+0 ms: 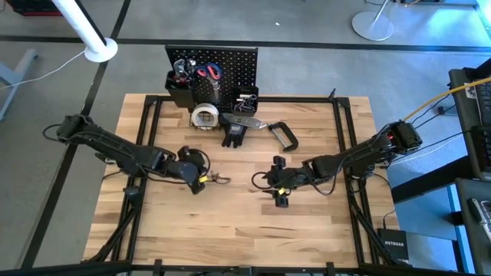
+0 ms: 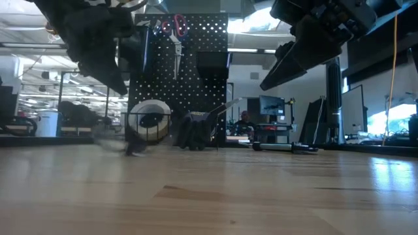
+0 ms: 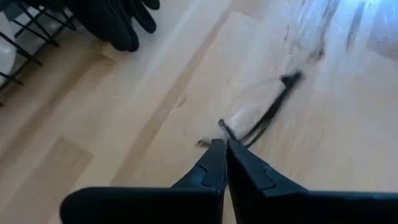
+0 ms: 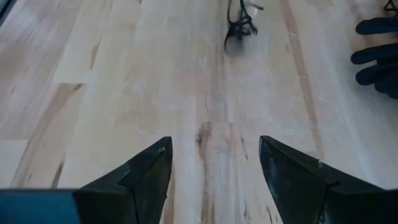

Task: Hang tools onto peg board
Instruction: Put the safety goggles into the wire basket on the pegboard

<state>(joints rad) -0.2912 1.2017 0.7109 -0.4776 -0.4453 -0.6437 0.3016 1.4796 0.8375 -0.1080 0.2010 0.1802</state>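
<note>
Wire clip [image 3: 264, 118] below left gripper [image 3: 222, 147]

Wooden table [image 1: 230, 222]; white post base [image 1: 100, 50] on floor.

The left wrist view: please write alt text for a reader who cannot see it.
The shut left gripper is empty above a thin, blurred wire object at the wooden tabletop. Black gloves lie at the picture's far edge.
</note>
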